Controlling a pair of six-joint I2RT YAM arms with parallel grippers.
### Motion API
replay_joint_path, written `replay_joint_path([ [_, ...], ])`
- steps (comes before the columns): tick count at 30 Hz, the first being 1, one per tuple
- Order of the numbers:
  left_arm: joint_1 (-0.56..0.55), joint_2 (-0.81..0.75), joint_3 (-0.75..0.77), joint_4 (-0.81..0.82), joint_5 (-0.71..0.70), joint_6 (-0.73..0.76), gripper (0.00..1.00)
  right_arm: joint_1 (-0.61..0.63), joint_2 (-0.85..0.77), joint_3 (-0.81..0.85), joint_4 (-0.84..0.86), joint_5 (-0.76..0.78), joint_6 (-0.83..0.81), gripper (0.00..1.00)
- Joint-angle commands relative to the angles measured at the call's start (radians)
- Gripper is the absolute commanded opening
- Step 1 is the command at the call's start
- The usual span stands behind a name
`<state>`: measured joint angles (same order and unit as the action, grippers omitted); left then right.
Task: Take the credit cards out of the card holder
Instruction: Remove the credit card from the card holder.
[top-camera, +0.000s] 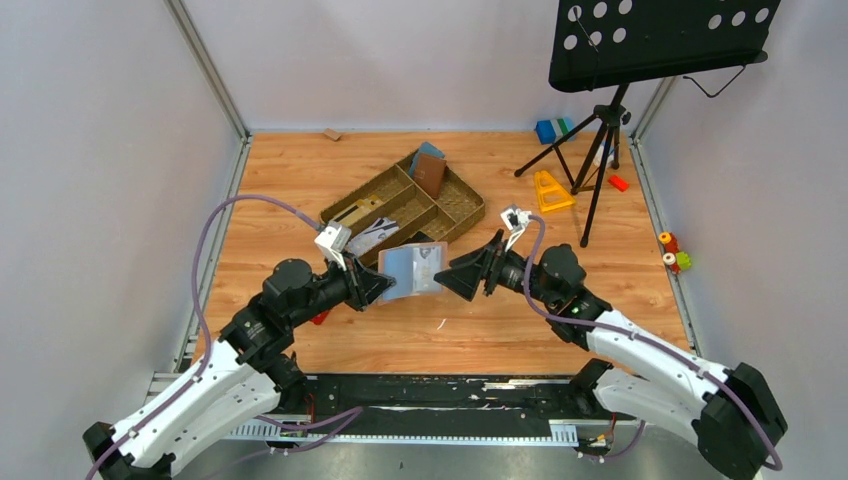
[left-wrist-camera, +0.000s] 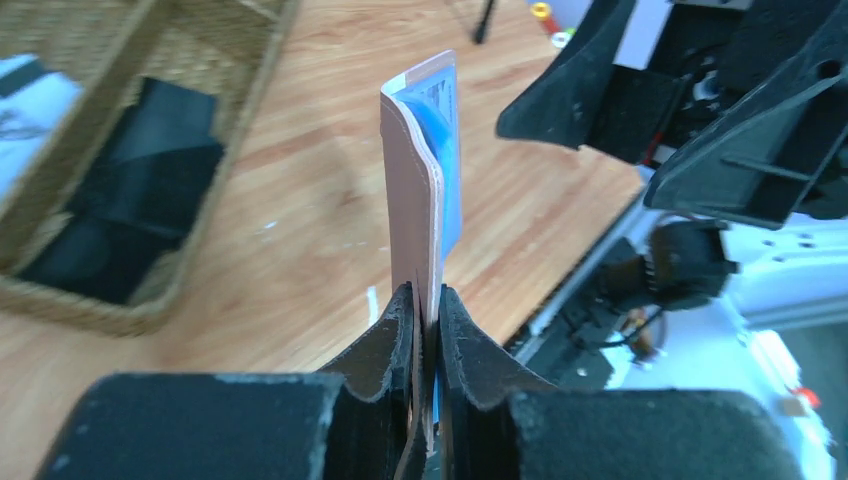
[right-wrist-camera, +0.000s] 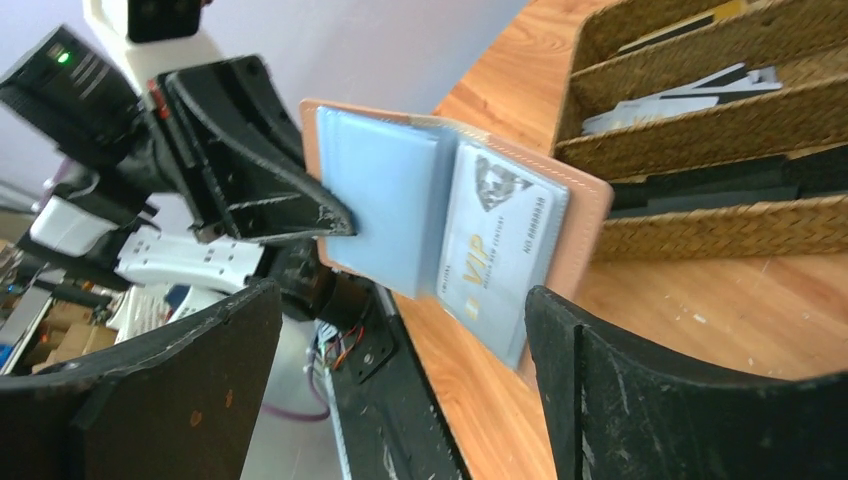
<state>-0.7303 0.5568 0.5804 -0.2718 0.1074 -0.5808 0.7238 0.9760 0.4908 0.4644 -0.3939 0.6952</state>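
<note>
From above, my left hand (top-camera: 386, 285) is clenched on the left edge of the card holder (top-camera: 413, 268) and holds it open, off the counter (top-camera: 300, 180), its blue-grey inside facing up toward the camera. My right hand (top-camera: 458, 275) points at the holder's right edge from just beside it, and I cannot tell here whether it touches. Behind the holder a woven basket (top-camera: 462, 206) with several compartments sits on the counter. A black music stand (top-camera: 660, 40) is at the far right, with a yellow triangular piece (top-camera: 551, 191) near its legs.

Through my left wrist camera, the two fingers (left-wrist-camera: 400, 325) press tight on the lower edge of the card holder (left-wrist-camera: 412, 200), which stands edge-on and upright. Its tan outside is to the left, and a blue card (left-wrist-camera: 450, 150) shows from the inner side. My right hand (left-wrist-camera: 650, 130) is beyond it at the upper right, jaws apart. The basket (left-wrist-camera: 110, 300) lies blurred at the left.

Through my right wrist camera, my right hand (right-wrist-camera: 400, 295) is released, its fingers (right-wrist-camera: 640, 400) spread wide with nothing between them. The open card holder (right-wrist-camera: 385, 195) is ahead of them. A white card (right-wrist-camera: 497, 235) marked VIP sits in its right pocket, and the left pocket looks plain blue-grey. My left hand (right-wrist-camera: 315, 215) grips the holder's left side. The basket (right-wrist-camera: 700, 232) is behind at the right.
</note>
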Motion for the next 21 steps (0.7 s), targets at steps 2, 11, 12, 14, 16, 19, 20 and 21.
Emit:
replay_joint_path([
  [2,0.005,0.028,-0.036,0.365,0.227,-0.15,0.0,0.0,-0.138,-0.038,-0.155,-0.013,-0.002,0.88],
  [11,0.005,0.071,-0.043,0.51,0.331,-0.239,0.0,-0.002,-0.281,-0.082,-0.332,0.168,0.01,0.84],
  [12,0.005,0.075,-0.045,0.522,0.34,-0.248,0.0,-0.004,-0.29,-0.08,-0.344,0.174,0.007,0.84],
  [14,0.005,0.082,-0.052,0.547,0.351,-0.265,0.0,-0.005,-0.3,-0.079,-0.346,0.164,0.004,0.84],
  [16,0.005,0.091,-0.061,0.577,0.368,-0.277,0.0,-0.009,-0.306,-0.078,-0.325,0.123,0.008,0.8],
  [19,0.005,0.108,-0.06,0.58,0.379,-0.28,0.0,-0.014,-0.325,-0.079,-0.284,0.067,0.036,0.73],
  [20,0.005,0.112,-0.06,0.579,0.378,-0.279,0.0,-0.016,-0.336,-0.084,-0.27,0.054,0.047,0.68],
  [21,0.005,0.113,-0.059,0.578,0.374,-0.278,0.0,-0.019,-0.347,-0.09,-0.256,0.045,0.057,0.61],
])
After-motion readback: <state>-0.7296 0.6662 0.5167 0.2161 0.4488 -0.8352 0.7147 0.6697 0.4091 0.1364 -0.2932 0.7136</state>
